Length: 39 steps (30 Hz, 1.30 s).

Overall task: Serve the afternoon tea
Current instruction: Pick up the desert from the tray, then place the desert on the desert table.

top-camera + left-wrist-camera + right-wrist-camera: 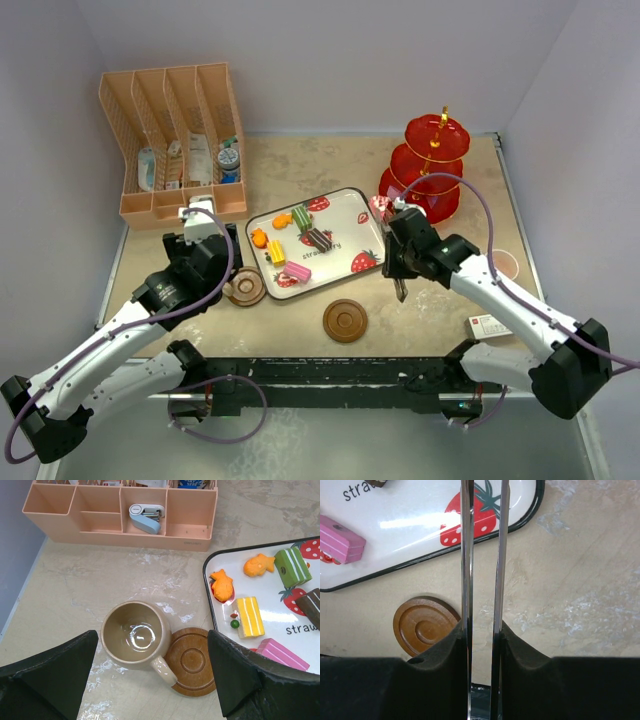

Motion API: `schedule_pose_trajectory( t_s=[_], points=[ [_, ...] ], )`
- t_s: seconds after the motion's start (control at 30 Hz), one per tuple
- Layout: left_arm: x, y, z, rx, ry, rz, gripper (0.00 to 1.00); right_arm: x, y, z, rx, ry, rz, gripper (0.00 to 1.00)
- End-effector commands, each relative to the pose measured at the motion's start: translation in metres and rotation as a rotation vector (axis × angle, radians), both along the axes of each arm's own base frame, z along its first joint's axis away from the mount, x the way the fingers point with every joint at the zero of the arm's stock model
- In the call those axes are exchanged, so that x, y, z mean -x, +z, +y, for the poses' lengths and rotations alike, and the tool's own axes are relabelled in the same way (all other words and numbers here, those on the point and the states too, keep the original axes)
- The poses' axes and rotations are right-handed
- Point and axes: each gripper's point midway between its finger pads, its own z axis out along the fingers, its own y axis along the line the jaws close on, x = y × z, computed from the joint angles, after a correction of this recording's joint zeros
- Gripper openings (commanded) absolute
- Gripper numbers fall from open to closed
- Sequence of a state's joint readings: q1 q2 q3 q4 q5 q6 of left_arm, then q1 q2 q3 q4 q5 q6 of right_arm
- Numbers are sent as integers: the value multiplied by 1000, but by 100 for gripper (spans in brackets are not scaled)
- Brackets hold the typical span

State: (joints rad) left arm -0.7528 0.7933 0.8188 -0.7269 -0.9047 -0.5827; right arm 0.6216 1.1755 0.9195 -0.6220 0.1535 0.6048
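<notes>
Between the right jaws, which are closed on them, run the two arms of the metal tongs (pixel 465 555), nearly parallel with a narrow gap. This grip sits just right of the strawberry-print tray (pixel 345 232), near its near right corner. One brown saucer (pixel 345 321) lies on the bench (pixel 300 170), just near of the tray. The left jaws stand wide open and hold nothing, above the tan mug (pixel 134 636). The mug stands upright just left of the tray, its handle overlapping the second saucer (pixel 192 662). The toy cakes (pixel 249 616) lie on the tray. The red three-tier stand (pixel 428 165) stands at the far right.
</notes>
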Motion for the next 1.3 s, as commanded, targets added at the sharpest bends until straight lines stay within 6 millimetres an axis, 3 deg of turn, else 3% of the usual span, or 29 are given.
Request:
schedule_pose_trajectory(
  t_s=[0.0, 0.1, 0.37, 0.57, 1.27],
  points=[
    [-2, 11, 0, 21, 11, -32, 88, 5, 1, -16, 22, -86, 8, 18],
    [-2, 11, 0, 24, 9, -33, 88, 3, 1, -18, -23, -95, 17, 19],
    [-1, 13, 2, 31, 13, -42, 88, -15, 0, -55, -103, -207, -9, 18],
    [-1, 14, 2, 31, 12, -42, 88, -27, 0, -71, -127, -242, -10, 18],
    [-2, 11, 1, 24, 10, -35, 88, -60, -23, -85, -92, -222, 10, 18]
  ],
)
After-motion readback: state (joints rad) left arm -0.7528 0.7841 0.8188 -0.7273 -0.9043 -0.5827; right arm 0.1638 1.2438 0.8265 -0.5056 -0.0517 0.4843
